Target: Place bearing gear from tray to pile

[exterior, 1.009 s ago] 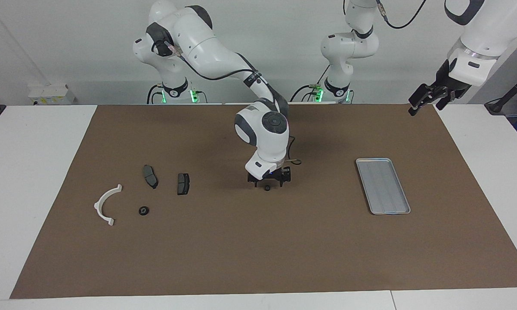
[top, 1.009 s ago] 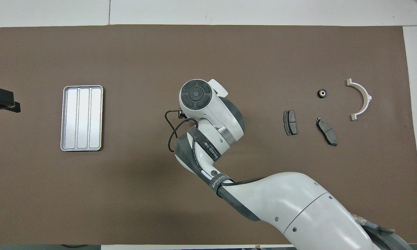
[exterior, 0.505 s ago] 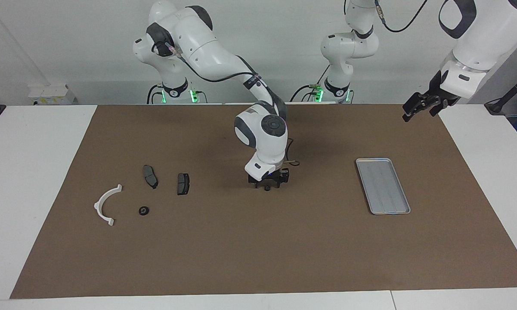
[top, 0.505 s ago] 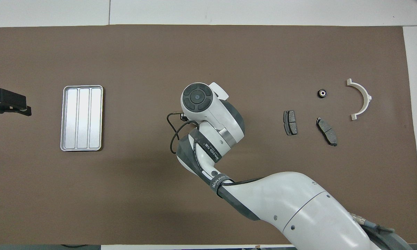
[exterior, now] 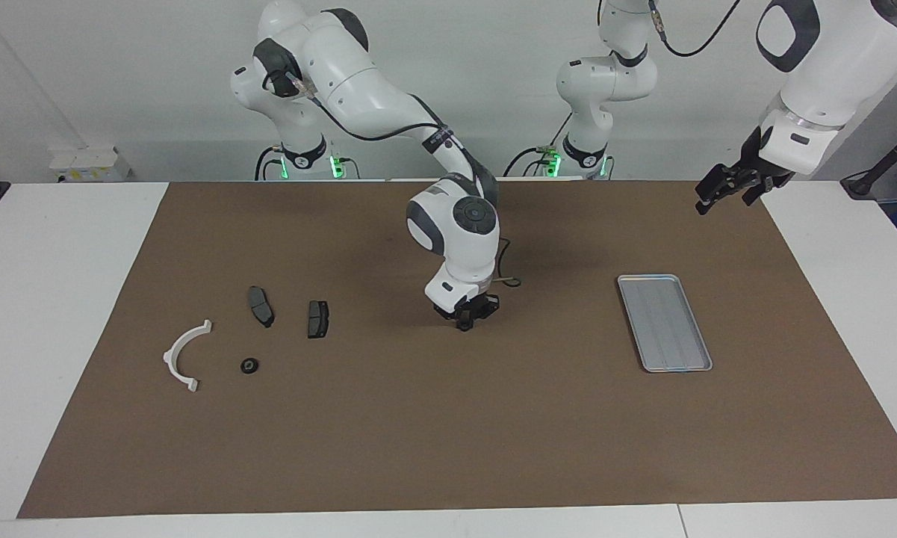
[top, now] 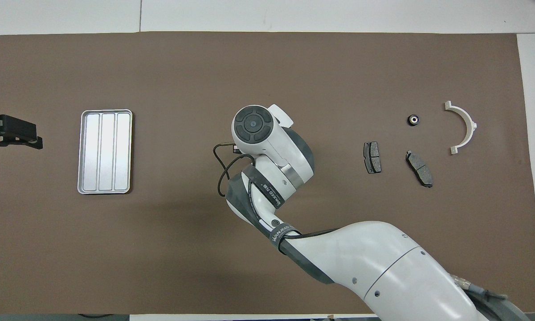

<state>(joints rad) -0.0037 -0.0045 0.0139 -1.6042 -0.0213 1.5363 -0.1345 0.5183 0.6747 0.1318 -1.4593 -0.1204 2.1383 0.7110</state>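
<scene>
1. The bearing gear (exterior: 464,326) is a small dark part on the brown mat (exterior: 448,433), at the tips of the right gripper (exterior: 466,320), roughly midway between the tray (exterior: 663,321) and the pile.
2. The right gripper is down at the mat, its fingers drawn in around the gear and clenched on it (the overhead view hides this under the wrist).
3. The tray lies toward the left arm's end of the mat from the gear; only its ridged silver floor shows.
4. Toward the right arm's end from the gear lies the pile: two brake pads (exterior: 318,318) (exterior: 261,305), a white bracket (exterior: 184,355), and a second small gear (exterior: 249,365), all apart from one another.
5. The left gripper (exterior: 724,189) hangs in the air over the mat's corner near its own base, waiting; its fingers stand wide open.
6. The mat covers most of a white table (exterior: 60,299); a plain white wall (exterior: 142,82) rises by the robot bases.
</scene>
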